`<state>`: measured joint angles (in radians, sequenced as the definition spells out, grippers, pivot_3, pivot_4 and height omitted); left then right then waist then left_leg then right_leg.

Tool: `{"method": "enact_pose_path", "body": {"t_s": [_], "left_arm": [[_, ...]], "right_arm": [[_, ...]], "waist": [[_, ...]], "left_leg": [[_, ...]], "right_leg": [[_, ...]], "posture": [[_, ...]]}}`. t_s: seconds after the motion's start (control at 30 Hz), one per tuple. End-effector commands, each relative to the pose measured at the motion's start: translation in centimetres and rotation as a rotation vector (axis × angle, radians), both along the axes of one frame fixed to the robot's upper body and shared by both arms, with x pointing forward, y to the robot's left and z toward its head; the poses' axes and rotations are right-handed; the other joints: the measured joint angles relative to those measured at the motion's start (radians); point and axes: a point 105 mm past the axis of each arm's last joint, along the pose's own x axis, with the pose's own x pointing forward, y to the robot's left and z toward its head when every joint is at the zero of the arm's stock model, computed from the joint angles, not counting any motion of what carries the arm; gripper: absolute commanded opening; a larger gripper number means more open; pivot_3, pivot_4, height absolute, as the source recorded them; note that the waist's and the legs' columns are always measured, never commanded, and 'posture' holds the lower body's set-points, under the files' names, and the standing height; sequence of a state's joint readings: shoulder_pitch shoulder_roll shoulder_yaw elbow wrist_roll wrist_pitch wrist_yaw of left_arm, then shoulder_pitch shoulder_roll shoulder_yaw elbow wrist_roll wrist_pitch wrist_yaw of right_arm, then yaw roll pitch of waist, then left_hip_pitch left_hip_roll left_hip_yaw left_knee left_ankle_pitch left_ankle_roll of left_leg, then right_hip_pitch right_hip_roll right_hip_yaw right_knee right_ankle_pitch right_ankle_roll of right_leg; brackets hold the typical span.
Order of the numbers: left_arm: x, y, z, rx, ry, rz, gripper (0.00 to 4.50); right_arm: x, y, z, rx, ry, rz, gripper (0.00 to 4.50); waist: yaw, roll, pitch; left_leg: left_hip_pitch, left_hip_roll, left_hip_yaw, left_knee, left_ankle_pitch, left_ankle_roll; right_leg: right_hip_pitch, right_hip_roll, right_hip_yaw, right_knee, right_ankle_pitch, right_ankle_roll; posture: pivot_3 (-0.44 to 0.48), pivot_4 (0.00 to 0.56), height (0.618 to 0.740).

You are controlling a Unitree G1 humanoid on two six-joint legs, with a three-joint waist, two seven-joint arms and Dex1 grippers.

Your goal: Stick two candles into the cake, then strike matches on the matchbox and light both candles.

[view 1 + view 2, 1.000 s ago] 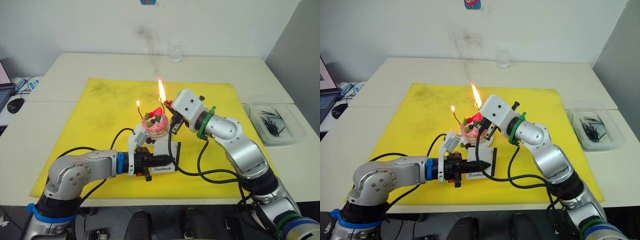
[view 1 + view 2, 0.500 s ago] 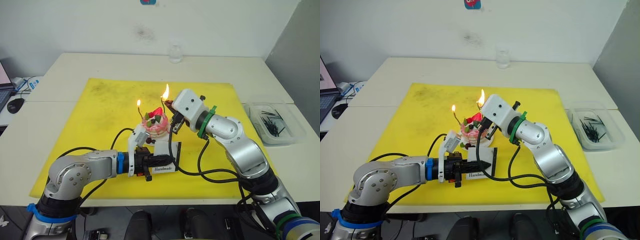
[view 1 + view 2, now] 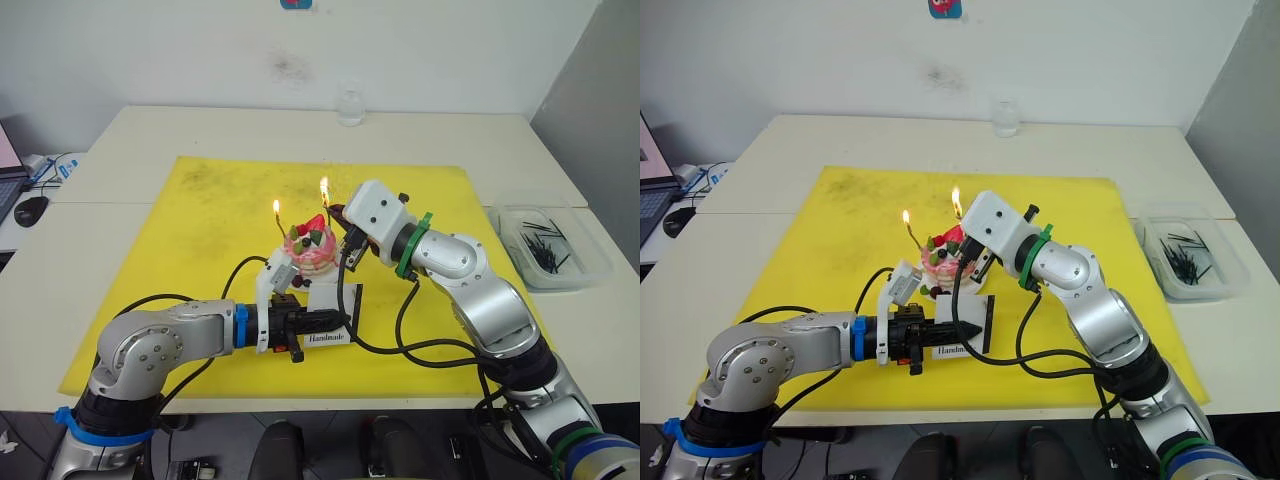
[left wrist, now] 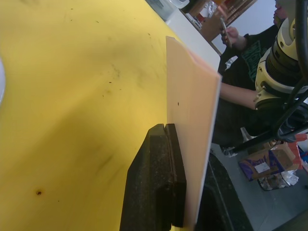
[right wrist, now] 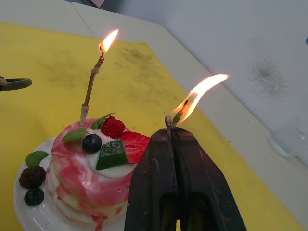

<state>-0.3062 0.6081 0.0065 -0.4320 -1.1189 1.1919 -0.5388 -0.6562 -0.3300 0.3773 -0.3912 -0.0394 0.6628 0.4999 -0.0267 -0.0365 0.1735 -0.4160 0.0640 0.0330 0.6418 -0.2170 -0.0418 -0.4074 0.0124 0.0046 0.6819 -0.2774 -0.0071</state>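
Note:
The pink cake [image 3: 308,250] sits on its white plate [image 5: 29,214] on the yellow mat. One candle [image 5: 91,86] stands in the cake's left side and burns. My right gripper [image 5: 171,131] hovers just right of the cake top, shut on a short match [image 5: 168,119] whose tip flames sideways. A greenish tip right behind the fingertips may be another candle; I cannot tell. My left gripper [image 3: 322,322] is shut on the matchbox [image 3: 332,303], holding it on edge in front of the cake; its pale face [image 4: 190,120] runs along my finger [image 4: 159,183].
A clear plastic tub [image 3: 548,245] with several dark matches lies off the mat to the right. A glass [image 3: 349,105] stands at the table's back. A mouse [image 3: 31,209] lies at the far left. A person [image 4: 236,62] shows beyond the table edge.
The flame at my right gripper has shrunk from a tall flare to a small one. Both arms, the cake and the matchbox have stayed in place.

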Motion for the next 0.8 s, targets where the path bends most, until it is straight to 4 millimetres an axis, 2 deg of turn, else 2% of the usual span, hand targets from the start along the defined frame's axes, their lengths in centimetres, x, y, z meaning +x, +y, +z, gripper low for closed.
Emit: {"method": "enact_pose_path", "body": {"t_s": [0.03,0.4,0.53,0.6,0.77,0.8], "left_arm": [[-0.2,-0.1,0.6,-0.023,-0.028,-0.010,0.00],[-0.2,0.1,0.4,-0.024,-0.024,-0.006,0.00],[-0.2,0.1,0.3,-0.027,-0.024,0.000,0.00],[-0.2,0.1,0.2,-0.029,-0.023,0.003,0.00],[-0.3,0.2,0.2,-0.035,-0.016,0.011,0.00],[-0.3,0.2,0.1,-0.035,-0.014,0.011,0.00]], "right_arm": [[-0.6,0.0,1.7,0.032,-0.068,0.009,0.03],[-1.0,-0.2,1.7,0.038,-0.061,0.017,0.03],[-2.0,-2.2,2.3,0.050,-0.058,0.010,0.03],[-2.6,-3.9,2.5,0.059,-0.050,-0.015,0.03],[-3.1,-8.7,2.6,0.027,-0.043,-0.157,0.03],[-2.7,-10.3,2.5,0.002,-0.046,-0.212,0.03]], "waist": [[0.000,0.000,0.000],[0.000,0.000,0.000],[0.003,0.000,0.000],[0.003,0.000,0.000],[0.003,0.000,0.000],[0.003,0.000,0.000]], "left_leg": [[0.000,0.000,0.000,0.000,0.000,0.000],[0.000,0.000,0.000,0.000,0.000,0.000],[0.000,0.000,0.000,0.000,0.000,0.000],[0.000,0.000,0.000,0.000,0.000,0.000],[0.000,0.000,0.000,0.000,0.000,0.000],[0.000,-0.001,0.000,0.000,0.000,0.000]], "right_leg": [[0.000,0.000,0.000,0.000,0.000,0.000],[0.000,0.000,0.000,0.000,0.000,0.000],[0.000,0.000,0.000,-0.001,0.000,0.000],[0.000,-0.001,0.000,-0.001,0.000,0.000],[0.000,-0.001,0.000,-0.001,0.000,0.000],[0.000,-0.001,0.000,-0.001,0.000,0.000]], "posture": [[0.000,0.150,0.740],[0.000,0.150,0.740],[0.000,0.150,0.740],[0.000,0.150,0.740],[0.000,0.150,0.740],[0.000,0.150,0.740]]}}
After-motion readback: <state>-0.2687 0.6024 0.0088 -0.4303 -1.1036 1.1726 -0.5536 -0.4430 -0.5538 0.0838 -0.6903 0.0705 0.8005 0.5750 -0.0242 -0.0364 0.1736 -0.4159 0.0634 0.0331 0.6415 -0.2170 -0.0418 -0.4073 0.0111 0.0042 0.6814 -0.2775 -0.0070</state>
